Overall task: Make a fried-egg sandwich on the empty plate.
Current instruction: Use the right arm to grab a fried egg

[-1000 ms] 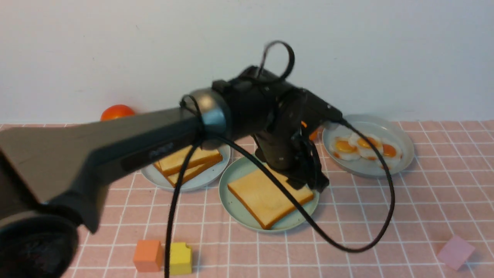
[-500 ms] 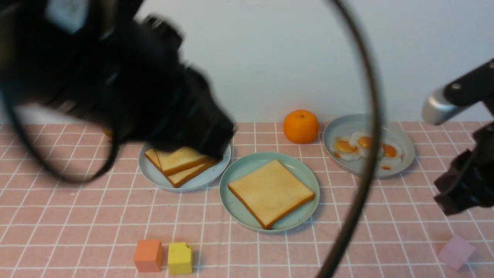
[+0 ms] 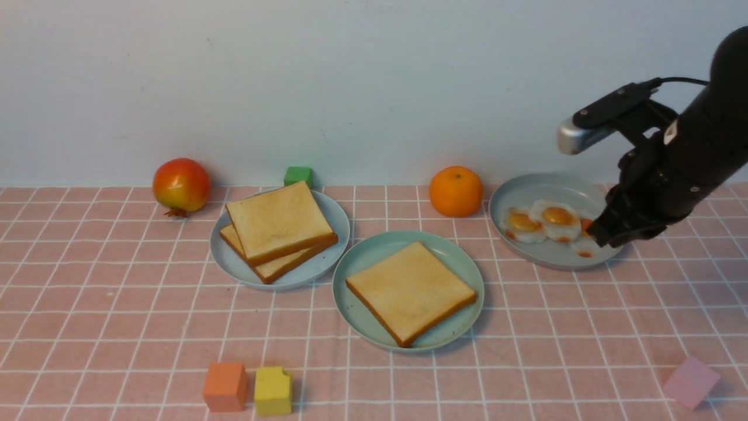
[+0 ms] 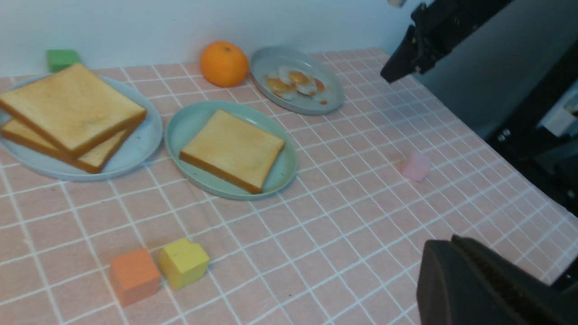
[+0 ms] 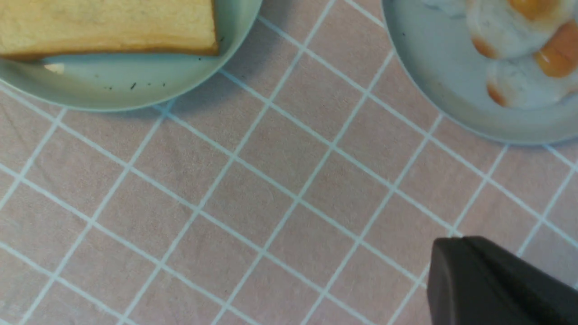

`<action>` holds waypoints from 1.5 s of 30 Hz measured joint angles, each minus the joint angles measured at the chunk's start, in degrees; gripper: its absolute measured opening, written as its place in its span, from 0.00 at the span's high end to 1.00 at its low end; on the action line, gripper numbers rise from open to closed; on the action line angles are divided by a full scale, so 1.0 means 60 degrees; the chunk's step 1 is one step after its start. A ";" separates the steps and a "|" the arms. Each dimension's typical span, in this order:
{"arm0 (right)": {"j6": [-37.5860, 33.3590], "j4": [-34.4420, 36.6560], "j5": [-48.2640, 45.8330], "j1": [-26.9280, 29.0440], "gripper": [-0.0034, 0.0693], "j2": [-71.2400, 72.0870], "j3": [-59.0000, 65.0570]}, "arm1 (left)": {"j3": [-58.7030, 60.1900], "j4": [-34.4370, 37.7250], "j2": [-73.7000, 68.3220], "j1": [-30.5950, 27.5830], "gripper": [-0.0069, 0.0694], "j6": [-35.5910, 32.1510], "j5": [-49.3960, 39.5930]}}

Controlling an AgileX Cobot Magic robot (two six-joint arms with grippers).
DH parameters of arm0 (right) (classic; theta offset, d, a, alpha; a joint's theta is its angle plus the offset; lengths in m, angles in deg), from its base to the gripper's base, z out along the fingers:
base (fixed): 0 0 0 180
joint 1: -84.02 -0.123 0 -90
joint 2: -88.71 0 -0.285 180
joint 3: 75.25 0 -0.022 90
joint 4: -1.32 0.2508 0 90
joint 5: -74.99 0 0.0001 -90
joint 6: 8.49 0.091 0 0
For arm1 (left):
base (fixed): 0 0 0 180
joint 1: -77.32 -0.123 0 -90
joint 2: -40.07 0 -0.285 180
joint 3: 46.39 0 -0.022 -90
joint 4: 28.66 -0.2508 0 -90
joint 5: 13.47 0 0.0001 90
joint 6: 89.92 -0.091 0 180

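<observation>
Starting closest in: the left gripper (image 4: pixel 447 257) only shows up in its own wrist cam, hanging above the pink checked cloth (image 3: pixel 117 327) with its fingers pressed together and nothing in them. Along the near edge of the cloth sit an orange cube (image 3: pixel 225 387) and a yellow cube (image 3: pixel 273 390), just beside each other, with a pink cube (image 3: pixel 691 381) well apart on the right. Next back, about mid-table, is the mint plate (image 3: pixel 362 257), with one toast slice (image 3: pixel 410 292) lying flat on it, turned corner-on to the camera (so bottom layer only, no egg on it yet). Behind it to the left, nearly touching rims, is a pale blue plate (image 3: pixel 318 269) with a stack (image 3: pixel 279 225) of two more toast slices, the top one twisted a bit off the lower. Off to the right and slightly farther back is a grey plate (image 3: pixel 526 193) with fried eggs (image 3: pixel 555 219) overlapping in a row. The right gripper (image 3: pixel 599 237) hangs at that plate's near right rim and hides part of the rightmost egg. In its wrist cam the fingers (image 5: pixel 496 280) look narrow, basically together, with nothing between them, and I can't tell if they touch the egg or the plate. Farthest back, near the wall: a red fruit (image 3: pixel 182 185) on the left, a green cube (image 3: pixel 298 175) behind the stack, and an orange (image 3: pixel 456 191) between the mint and grey plates.
</observation>
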 joint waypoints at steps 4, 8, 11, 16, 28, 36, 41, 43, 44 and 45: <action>-0.1014 0.0220 0.0553 0.0032 0.75 -0.1047 -0.0601 | 0.0034 0.0025 -0.0106 0.0000 0.89 0.0097 0.0053; -0.1323 0.0042 0.0591 0.0186 0.58 -0.2058 -0.1604 | 0.0041 0.0045 -0.0818 0.0000 0.89 0.0026 0.0390; -0.1474 -0.0243 0.0601 0.0294 0.45 -0.2636 -0.2151 | 0.0041 0.0124 -0.1503 0.0000 0.89 -0.0132 0.0775; -0.2559 -0.0846 0.0841 0.0376 0.19 -0.3426 -0.2501 | -0.0122 0.0718 -0.2943 0.0000 0.89 -0.0334 0.1283; -0.3326 -0.1799 0.2963 0.0376 0.16 -0.4568 -0.2512 | -0.0639 0.0626 -0.3148 0.0000 0.89 -0.0689 0.1678; -0.3326 -0.2417 0.3191 0.0376 0.24 -0.4824 -0.2632 | -0.0639 0.0597 -0.3148 0.0000 0.89 -0.0689 0.1678; -0.3326 -0.2448 0.3200 0.0376 0.42 -0.4847 -0.2644 | -0.0639 0.0585 -0.3148 0.0000 0.89 -0.0689 0.1678; -0.3326 -0.2448 0.3159 0.0367 0.53 -0.4857 -0.2644 | -0.0639 0.0585 -0.3148 0.0000 0.89 -0.0689 0.1678; -0.3326 -0.2448 0.3159 0.0367 0.54 -0.4857 -0.2644 | -0.0639 0.0585 -0.3148 0.0000 0.89 -0.0689 0.1678; -0.3359 -0.2430 0.3198 0.0367 0.59 -0.4857 -0.2644 | -0.0639 0.0585 -0.3148 0.0000 0.89 -0.0689 0.1678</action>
